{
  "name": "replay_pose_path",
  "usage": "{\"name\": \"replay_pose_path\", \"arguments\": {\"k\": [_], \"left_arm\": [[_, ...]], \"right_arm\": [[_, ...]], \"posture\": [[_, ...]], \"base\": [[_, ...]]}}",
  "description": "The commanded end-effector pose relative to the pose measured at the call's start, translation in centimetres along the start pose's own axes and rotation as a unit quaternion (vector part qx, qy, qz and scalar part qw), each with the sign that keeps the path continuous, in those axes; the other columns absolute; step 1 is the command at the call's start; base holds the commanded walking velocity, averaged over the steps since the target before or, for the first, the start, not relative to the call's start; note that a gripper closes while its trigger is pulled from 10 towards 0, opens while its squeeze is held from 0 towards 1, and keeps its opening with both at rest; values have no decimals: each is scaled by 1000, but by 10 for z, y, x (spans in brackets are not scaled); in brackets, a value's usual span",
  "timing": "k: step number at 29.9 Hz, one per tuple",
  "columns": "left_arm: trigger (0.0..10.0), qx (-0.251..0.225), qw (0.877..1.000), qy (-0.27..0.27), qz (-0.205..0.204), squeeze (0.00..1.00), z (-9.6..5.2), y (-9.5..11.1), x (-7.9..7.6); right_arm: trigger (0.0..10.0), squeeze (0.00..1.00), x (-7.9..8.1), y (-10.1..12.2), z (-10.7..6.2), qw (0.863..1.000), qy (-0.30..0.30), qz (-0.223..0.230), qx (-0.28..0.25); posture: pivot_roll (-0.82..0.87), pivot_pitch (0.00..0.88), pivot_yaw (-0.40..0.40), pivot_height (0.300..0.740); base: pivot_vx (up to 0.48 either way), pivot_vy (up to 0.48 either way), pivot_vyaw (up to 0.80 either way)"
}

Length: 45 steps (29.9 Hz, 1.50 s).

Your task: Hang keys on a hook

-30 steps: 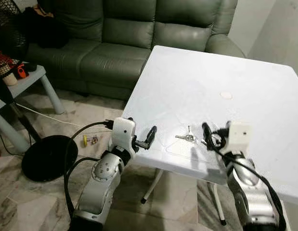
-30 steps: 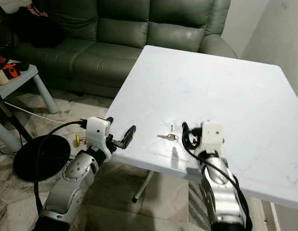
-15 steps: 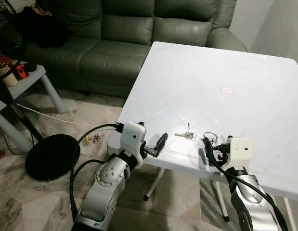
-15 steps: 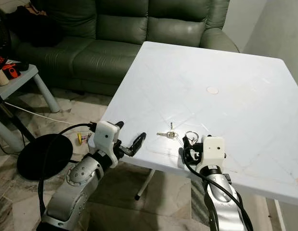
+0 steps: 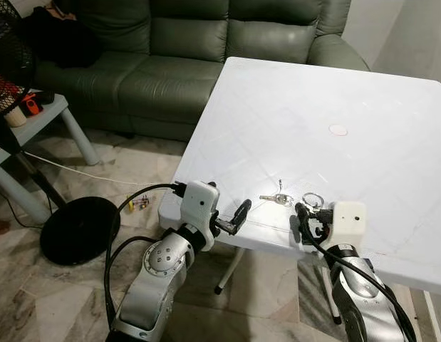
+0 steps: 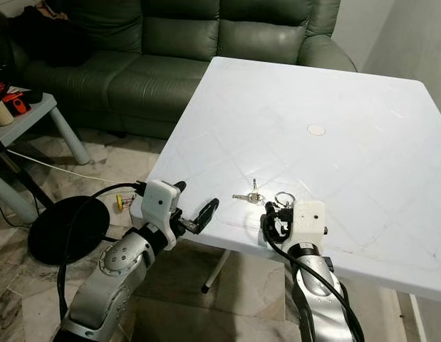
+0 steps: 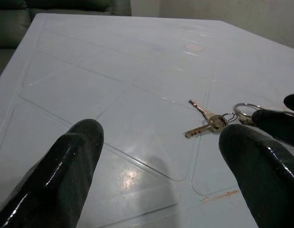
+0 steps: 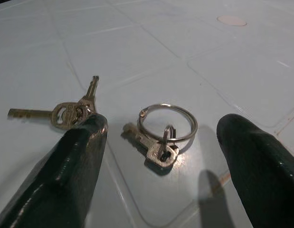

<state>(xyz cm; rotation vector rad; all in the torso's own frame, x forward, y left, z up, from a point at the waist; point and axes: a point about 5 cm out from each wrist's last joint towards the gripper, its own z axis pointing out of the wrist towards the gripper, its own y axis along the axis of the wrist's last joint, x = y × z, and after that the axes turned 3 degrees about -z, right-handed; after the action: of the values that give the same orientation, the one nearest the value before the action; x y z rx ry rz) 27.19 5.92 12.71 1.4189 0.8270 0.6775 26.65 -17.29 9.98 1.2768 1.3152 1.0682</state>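
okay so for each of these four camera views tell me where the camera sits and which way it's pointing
Left eye: on the head, looking forward and down at the white table, keys and sofa; both silver arms show.
Right eye: beside it, same scene.
Left wrist: on the left arm, looking along the left gripper across the table at the keys.
Right wrist: on the right arm, close over the key ring, right gripper open.
All four share the keys.

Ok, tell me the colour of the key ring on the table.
Silver, shiny metal key ring; the right wrist view shows it best.
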Motion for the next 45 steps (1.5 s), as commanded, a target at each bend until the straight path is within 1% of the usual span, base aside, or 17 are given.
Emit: {"name": "replay_pose_path", "arguments": {"k": [1,2,3,4,6,7,8,9,10,11,12,13,29,32,41,43,45], "left_arm": [[10000,-2,1000,-3,3,0,-1,3,-1],[10000,-1,1000,-3,3,0,-1,3,-1],[10000,-1,1000,-2,3,0,-1,3,-1],[10000,-1,1000,-2,3,0,-1,3,-1],[10000,-1,1000,-1,3,0,-2,3,0],[10000,-1,1000,0,2,0,-2,3,0],[10000,-1,1000,0,2,0,-2,3,0],[10000,-1,1000,0,2,0,-2,3,0],[10000,-1,1000,0,2,0,-2,3,0],[10000,-1,1000,1,2,0,-2,4,0],[10000,-1,1000,1,2,0,-2,4,0],[10000,-1,1000,1,2,0,-2,4,-1],[10000,-1,1000,2,-1,0,-4,5,-1],[10000,-1,1000,2,-2,0,-4,5,-2],[10000,-2,1000,7,-5,0,-4,6,-2],[10000,-2,1000,7,-6,0,-5,6,-2],[10000,-2,1000,7,-6,0,-5,6,-2]], "right_arm": [[10000,0,1,6,0,1000,-9,4,-1],[10000,0,1,6,0,1000,-10,6,0],[9647,0,1,7,0,1000,-11,6,-1],[7569,0,2,8,0,1000,-13,5,-2],[7569,0,2,9,1,1000,-18,8,0],[2745,0,4,12,2,1000,-25,16,1],[2941,0,5,12,2,999,-26,18,3],[1882,0,6,14,3,999,-28,18,6],[1882,0,6,14,3,999,-28,18,6],[1020,0,8,14,3,999,-34,20,15],[1020,0,8,14,4,999,-39,21,23],[0,0,9,15,3,999,-38,31,19],[0,0,18,14,1,998,-55,17,39],[0,0,19,13,0,997,-56,21,42],[0,0,27,13,-1,997,-55,30,48],[0,0,28,13,-1,997,-56,26,46],[0,0,29,12,-1,996,-64,35,46]], "posture": [[-22,104,-25,740],[-22,104,-25,740],[-22,104,-25,740],[-18,108,-25,740],[-18,108,-25,740],[-18,108,-25,740],[-18,108,-25,740],[-18,108,-25,740],[-18,108,-25,740],[-13,110,-26,740],[-13,110,-26,740],[-12,112,-25,740],[-5,118,-29,740],[0,121,-31,740],[9,125,-35,740],[11,124,-35,740],[13,125,-35,740]], "base": [[0,0,0],[0,0,0],[0,0,0],[0,0,0],[0,0,0],[0,0,0],[0,0,0],[0,0,0],[0,0,0],[0,0,0],[0,0,0],[0,0,0],[0,0,0],[0,0,0],[0,0,0],[0,0,0],[0,0,0]]}}
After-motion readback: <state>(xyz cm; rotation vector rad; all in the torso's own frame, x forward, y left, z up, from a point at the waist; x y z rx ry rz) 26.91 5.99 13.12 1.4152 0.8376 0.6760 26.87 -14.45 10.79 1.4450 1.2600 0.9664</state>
